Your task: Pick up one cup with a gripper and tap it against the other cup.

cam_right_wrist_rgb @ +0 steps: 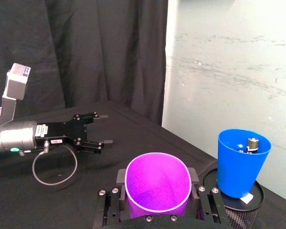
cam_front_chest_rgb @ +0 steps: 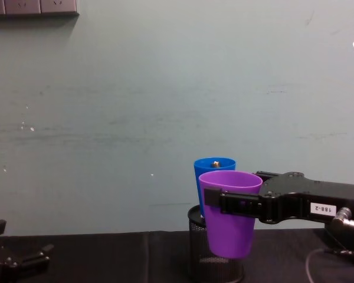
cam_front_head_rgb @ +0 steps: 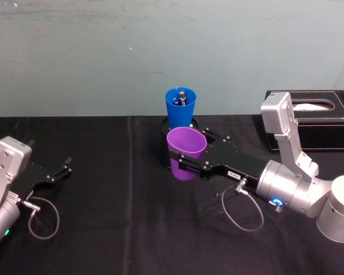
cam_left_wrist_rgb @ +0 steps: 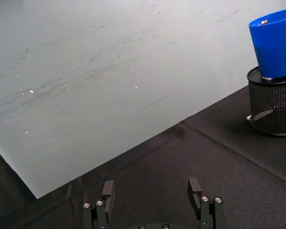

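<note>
The purple cup point(cam_front_head_rgb: 186, 154) hangs upright above the black tabletop, and my right gripper point(cam_front_head_rgb: 190, 156) is shut on its upper wall from both sides. The white label sits on that gripper's body point(cam_front_chest_rgb: 318, 207). Just behind it, the blue cup point(cam_front_head_rgb: 180, 109) stands on an upturned black wire-mesh pen holder point(cam_front_chest_rgb: 196, 250) with a small dark object inside. The right wrist view shows a narrow gap between the purple cup point(cam_right_wrist_rgb: 157, 183) and the blue cup point(cam_right_wrist_rgb: 241, 164). My left gripper point(cam_front_head_rgb: 60, 170) rests open at the table's left, far from both cups, with nothing between its fingers point(cam_left_wrist_rgb: 107, 191).
A black tissue box point(cam_front_head_rgb: 312, 120) stands at the back right, close behind my right arm. A pale wall runs along the table's far edge. Thin cable loops point(cam_front_head_rgb: 43, 220) lie by each wrist. Bare black cloth lies between the two arms.
</note>
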Robot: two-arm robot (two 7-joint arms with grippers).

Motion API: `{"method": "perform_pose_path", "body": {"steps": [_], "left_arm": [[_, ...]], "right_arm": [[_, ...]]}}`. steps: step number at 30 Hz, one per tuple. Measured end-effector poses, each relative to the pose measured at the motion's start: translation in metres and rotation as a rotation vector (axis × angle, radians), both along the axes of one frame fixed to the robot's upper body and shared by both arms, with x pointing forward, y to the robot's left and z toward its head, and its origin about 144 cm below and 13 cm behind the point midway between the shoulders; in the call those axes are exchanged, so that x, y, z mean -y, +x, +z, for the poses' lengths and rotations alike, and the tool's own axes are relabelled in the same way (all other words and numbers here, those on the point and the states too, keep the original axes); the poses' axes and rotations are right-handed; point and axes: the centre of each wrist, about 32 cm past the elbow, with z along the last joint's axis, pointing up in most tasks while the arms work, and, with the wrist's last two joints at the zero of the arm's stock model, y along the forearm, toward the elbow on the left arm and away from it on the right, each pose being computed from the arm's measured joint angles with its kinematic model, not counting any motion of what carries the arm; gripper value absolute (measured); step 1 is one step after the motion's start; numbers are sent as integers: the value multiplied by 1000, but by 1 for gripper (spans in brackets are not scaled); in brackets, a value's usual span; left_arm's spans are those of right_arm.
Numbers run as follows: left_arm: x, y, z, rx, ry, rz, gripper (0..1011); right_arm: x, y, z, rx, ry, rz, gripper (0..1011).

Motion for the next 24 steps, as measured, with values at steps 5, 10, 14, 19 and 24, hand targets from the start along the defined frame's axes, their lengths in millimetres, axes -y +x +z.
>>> {"method": "perform_pose_path", "body": {"steps": [5, 10, 14, 19, 24], "left_arm": [[0, 0, 0, 0, 0, 0, 1000], [0, 0, 0, 0, 0, 0, 1000], [0, 0, 0, 0, 0, 0, 1000], [0, 0, 0, 0, 0, 0, 1000], [0, 0, 0, 0, 0, 0, 1000]], "right_arm": [[0, 0, 0, 0, 0, 0, 739], [0, 0, 0, 0, 0, 0, 739], [0, 0, 0, 0, 0, 0, 739], [0, 0, 0, 0, 0, 0, 739], [0, 0, 0, 0, 0, 0, 739]]}}
